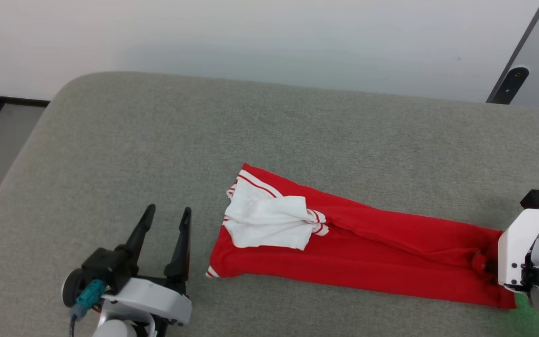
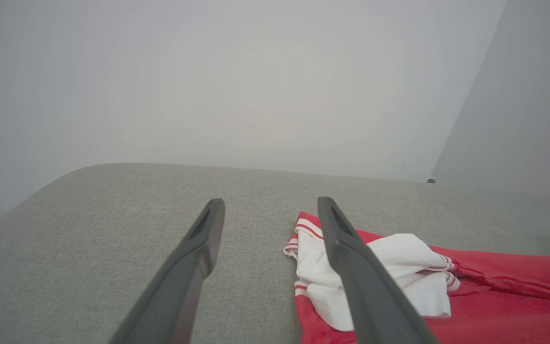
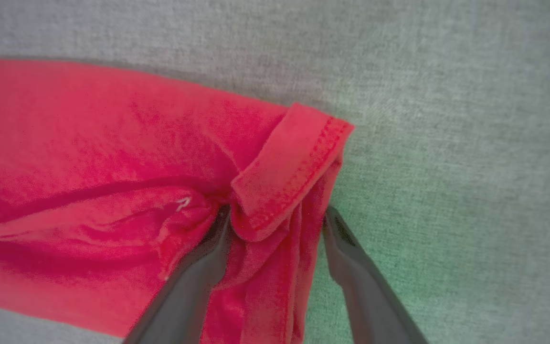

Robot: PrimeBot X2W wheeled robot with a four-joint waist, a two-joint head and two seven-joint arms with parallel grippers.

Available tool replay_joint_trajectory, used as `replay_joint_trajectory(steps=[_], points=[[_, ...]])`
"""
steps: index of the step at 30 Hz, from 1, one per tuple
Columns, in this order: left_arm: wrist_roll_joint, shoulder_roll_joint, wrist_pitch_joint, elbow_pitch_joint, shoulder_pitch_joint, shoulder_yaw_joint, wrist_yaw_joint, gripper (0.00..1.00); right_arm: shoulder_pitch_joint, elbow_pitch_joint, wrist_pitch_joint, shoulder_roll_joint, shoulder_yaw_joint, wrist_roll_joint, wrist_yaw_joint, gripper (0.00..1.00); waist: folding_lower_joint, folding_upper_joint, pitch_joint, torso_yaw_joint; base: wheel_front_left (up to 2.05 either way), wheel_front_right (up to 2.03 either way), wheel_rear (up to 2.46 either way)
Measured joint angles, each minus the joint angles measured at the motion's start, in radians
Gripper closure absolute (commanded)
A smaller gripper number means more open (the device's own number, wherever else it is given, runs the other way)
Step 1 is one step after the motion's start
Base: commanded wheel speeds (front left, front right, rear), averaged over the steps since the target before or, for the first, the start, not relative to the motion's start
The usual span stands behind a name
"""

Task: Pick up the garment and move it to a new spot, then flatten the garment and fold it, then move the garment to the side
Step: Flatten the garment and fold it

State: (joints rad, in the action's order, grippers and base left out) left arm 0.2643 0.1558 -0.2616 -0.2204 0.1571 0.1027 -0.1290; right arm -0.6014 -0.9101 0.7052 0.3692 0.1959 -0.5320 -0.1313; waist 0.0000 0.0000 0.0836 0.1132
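The garment (image 1: pixel 382 252) lies folded into a long red strip across the grey padded surface (image 1: pixel 297 121), its white sleeves (image 1: pixel 265 222) bunched on top at the left end. My left gripper (image 1: pixel 168 209) stands open just left of that end, touching nothing; in its wrist view the left gripper (image 2: pixel 270 203) has the garment (image 2: pixel 494 296) to its right. At the strip's right end my right gripper (image 3: pixel 277 212) is open, pointing down, its fingers straddling the turned-over hem (image 3: pixel 289 162) of the garment (image 3: pixel 89 143). In the head view the white wrist bracket (image 1: pixel 515 252) hides those fingers.
The padded surface ends in a rounded edge at the back and left. A pale wall rises beyond it, with a dark door frame (image 1: pixel 513 79) at the top right and a strip of floor (image 1: pixel 3 135) at the left.
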Motion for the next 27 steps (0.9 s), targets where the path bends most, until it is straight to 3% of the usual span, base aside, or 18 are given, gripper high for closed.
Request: replay_joint_trajectory(steps=[13, 27], points=[[0.015, 0.008, 0.000, -0.016, 0.001, -0.003, 0.000, 0.00, -0.007, -0.021, -0.047, -0.002, -0.035, 0.003, -0.002, 1.00, 0.0000, 0.0000, -0.008, 0.004, 0.00, 0.00, 0.00], [0.017, 0.018, 0.000, -0.024, -0.007, -0.014, 0.000, 0.00, -0.005, -0.043, -0.061, 0.148, -0.093, 0.019, 0.000, 1.00, 0.0000, 0.0000, -0.034, -0.043, 0.00, 0.00, 0.00]])
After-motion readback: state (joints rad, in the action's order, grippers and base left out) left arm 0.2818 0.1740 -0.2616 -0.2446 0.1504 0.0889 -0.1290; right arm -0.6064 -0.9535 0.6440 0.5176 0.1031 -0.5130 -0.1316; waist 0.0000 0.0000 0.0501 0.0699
